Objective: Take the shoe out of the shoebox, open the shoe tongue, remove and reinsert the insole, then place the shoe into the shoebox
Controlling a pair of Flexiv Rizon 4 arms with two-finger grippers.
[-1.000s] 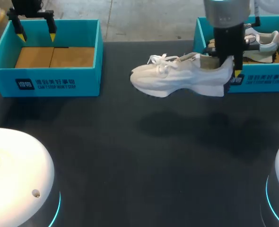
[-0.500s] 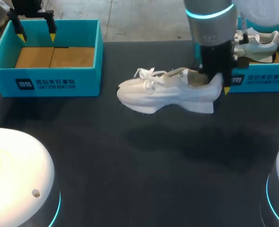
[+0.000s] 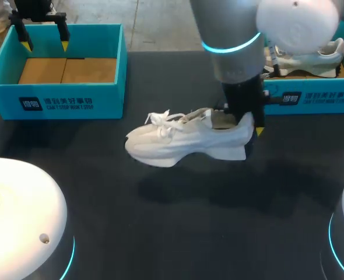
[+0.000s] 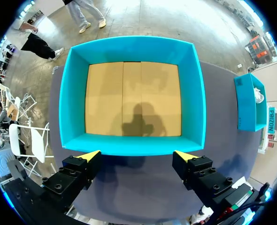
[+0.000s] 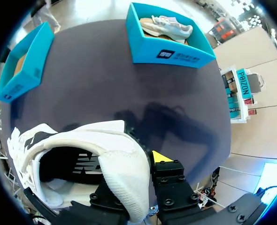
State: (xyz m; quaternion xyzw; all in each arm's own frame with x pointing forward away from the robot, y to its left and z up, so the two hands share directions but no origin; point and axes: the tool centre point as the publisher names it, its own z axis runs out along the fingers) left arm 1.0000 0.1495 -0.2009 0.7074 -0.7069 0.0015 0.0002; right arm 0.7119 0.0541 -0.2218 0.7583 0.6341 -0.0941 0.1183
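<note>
A white shoe (image 3: pixel 183 139) hangs above the dark table, toe to the left, its shadow on the tabletop below. My right gripper (image 3: pixel 246 125) is shut on the shoe's heel collar. In the right wrist view one yellow fingertip (image 5: pixel 159 157) shows outside the heel of the shoe (image 5: pixel 82 154); the other is hidden inside it. My left gripper (image 3: pixel 44 36) stands open above the far rim of the left teal shoebox (image 3: pixel 55 96). In the left wrist view that gripper (image 4: pixel 137 157) is empty, and the shoebox (image 4: pixel 134 47) ahead of it holds only brown card.
A second teal shoebox (image 3: pixel 312 98) at the back right holds another white shoe (image 3: pixel 309 58); the right wrist view shows that box (image 5: pixel 169 55) too. Dark table surface spreads between and in front of the boxes. White arm bases sit at both front corners.
My right arm has carried the shoe to the left and toward the table's front, away from the right shoebox. The left arm has not moved.
</note>
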